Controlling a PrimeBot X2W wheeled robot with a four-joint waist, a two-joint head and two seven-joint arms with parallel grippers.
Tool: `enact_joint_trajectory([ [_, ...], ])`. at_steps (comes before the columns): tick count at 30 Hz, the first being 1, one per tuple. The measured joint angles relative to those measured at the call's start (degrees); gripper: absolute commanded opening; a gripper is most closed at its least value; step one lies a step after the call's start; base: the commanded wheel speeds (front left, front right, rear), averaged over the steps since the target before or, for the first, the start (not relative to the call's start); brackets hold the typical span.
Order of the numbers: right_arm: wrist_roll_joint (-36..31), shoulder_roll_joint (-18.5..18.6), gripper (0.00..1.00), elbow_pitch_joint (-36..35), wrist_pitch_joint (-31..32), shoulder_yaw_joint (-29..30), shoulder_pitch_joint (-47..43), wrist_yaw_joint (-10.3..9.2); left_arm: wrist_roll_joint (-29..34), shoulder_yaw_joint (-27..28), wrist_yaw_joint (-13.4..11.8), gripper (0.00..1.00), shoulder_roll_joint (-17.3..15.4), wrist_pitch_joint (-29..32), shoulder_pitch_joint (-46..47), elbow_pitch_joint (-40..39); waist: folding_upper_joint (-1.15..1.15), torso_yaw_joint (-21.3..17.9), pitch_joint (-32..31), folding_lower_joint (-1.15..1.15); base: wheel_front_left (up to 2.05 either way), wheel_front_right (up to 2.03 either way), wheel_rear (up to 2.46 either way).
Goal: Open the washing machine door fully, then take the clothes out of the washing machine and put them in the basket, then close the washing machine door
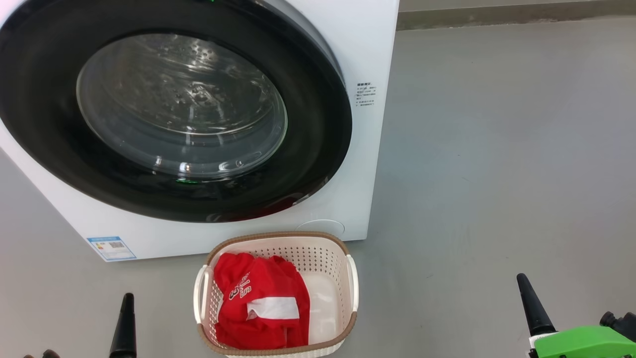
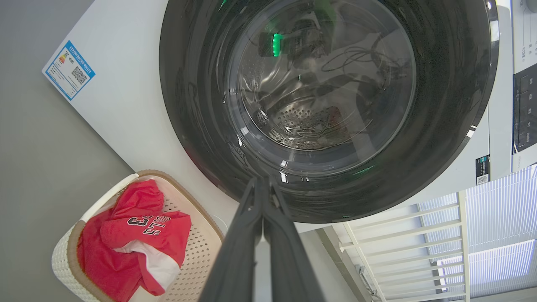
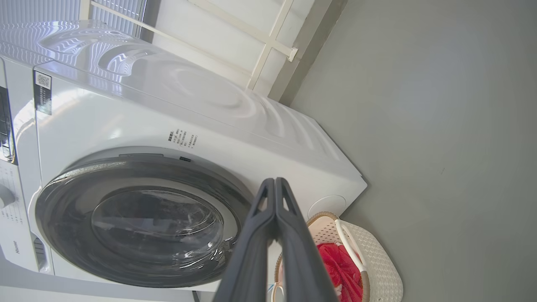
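Note:
The washing machine (image 1: 365, 40) (image 3: 235, 121) stands ahead with its door (image 1: 318, 149) (image 2: 453, 105) (image 3: 63, 209) lying flat against the front, black rim around the clear glass bowl. Red clothes (image 1: 258, 303) (image 2: 134, 239) (image 3: 342, 268) with white lettering and a white patch lie in the cream basket (image 1: 328, 253) (image 2: 63, 260) (image 3: 377, 260) on the floor in front of the machine. My left gripper (image 1: 126, 298) (image 2: 263, 180) is shut and empty at the lower left, apart from the basket. My right gripper (image 1: 521, 278) (image 3: 275, 180) is shut and empty at the lower right.
Grey floor (image 1: 497, 149) spreads to the right of the machine up to a wall base (image 1: 497, 15). A blue energy sticker (image 1: 111, 248) sits on the machine's lower front corner. White railing and blinds (image 2: 482, 235) stand beside the machine.

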State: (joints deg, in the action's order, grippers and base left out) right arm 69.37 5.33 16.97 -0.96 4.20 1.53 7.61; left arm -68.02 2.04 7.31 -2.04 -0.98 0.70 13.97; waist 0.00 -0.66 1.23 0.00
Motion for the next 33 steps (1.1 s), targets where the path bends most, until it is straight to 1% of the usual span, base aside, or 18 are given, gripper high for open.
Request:
enact_joint_trajectory([
  [33,18.8,-1.8,0.0,-1.0,5.7,2.3,1.2,-0.05,-20.2,1.4,0.0,0.0,-0.1,5.5,2.3,0.9,0.0,0.5,-0.9,0.0,0.0,0.0,0.0],
])
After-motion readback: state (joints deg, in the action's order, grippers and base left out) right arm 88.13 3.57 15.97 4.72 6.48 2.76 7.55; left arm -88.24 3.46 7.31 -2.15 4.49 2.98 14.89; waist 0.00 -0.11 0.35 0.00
